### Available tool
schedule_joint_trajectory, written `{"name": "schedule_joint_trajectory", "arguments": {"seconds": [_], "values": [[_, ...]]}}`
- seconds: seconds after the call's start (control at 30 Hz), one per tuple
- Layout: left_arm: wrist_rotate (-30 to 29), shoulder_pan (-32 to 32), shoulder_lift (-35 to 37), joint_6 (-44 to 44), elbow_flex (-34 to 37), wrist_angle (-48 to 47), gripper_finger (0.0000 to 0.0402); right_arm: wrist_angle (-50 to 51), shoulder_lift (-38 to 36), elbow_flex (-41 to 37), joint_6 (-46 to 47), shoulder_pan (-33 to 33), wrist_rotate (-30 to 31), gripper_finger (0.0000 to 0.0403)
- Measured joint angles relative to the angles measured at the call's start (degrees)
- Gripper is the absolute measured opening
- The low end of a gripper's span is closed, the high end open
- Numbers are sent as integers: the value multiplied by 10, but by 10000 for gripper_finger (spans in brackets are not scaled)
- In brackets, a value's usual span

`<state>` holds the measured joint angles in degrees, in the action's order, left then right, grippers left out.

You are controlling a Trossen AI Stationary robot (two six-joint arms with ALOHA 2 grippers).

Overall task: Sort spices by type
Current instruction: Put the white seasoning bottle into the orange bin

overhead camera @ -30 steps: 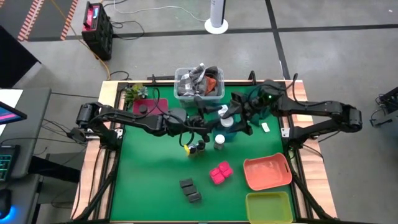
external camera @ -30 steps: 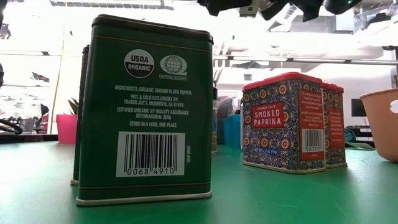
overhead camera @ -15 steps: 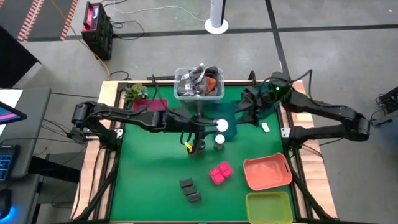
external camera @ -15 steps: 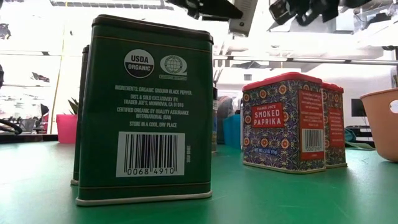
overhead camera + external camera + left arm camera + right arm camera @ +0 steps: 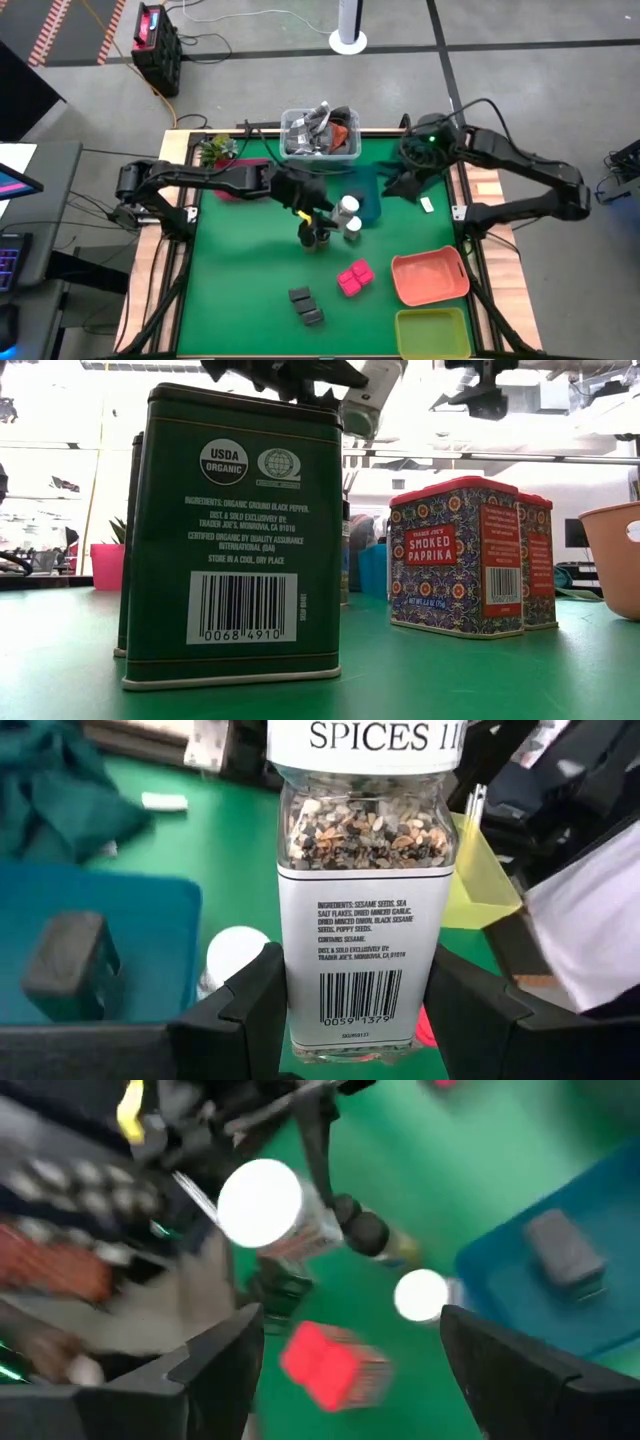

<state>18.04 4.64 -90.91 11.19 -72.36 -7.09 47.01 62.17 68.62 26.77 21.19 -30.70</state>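
Observation:
My left gripper (image 5: 325,207) hangs over the table's middle, shut on a white-capped jar (image 5: 347,207) of seed mix with a white label (image 5: 360,870). A second white-capped jar (image 5: 353,229) and two dark round jars (image 5: 314,236) stand on the mat just below it. Two pink blocks (image 5: 353,277) and two dark grey boxes (image 5: 306,306) stand nearer the near edge. In the low view the boxes show as green tins (image 5: 235,540) and the blocks as paprika tins (image 5: 455,555). My right gripper (image 5: 398,186) is open, raised near the table's far right, holding nothing. My left gripper pinches the white-capped jar between its two fingers (image 5: 262,995), one on each side of the jar's bottom end by the barcode (image 5: 305,1010). The jar points forward out of the fingers, cap end away from the gripper. It is lifted clear of the table and tilted.
A blue tray (image 5: 372,200) with a grey object (image 5: 65,965) in it lies right of the held jar. A clear bin of clutter (image 5: 320,135) sits at the far edge, a dark pink tray (image 5: 245,170) far left, orange (image 5: 430,277) and yellow (image 5: 433,333) trays near right.
My right gripper has drawn back from the jar over the blue tray toward the table's far right edge. My left gripper has carried the white-capped jar a little toward the near left, off the tray and over the standing jars, dropping into the low view.

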Motion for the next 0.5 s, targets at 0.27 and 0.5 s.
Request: {"name": "schedule_joint_trajectory", "arguments": {"seconds": [0.27,0.5], "values": [[25,27,0,61,0,-2,189,38,108,94,-124,-64,39,327],[27,24,-1,53,0,-32,189,130,202,204,-219,-90,73,327]]}}
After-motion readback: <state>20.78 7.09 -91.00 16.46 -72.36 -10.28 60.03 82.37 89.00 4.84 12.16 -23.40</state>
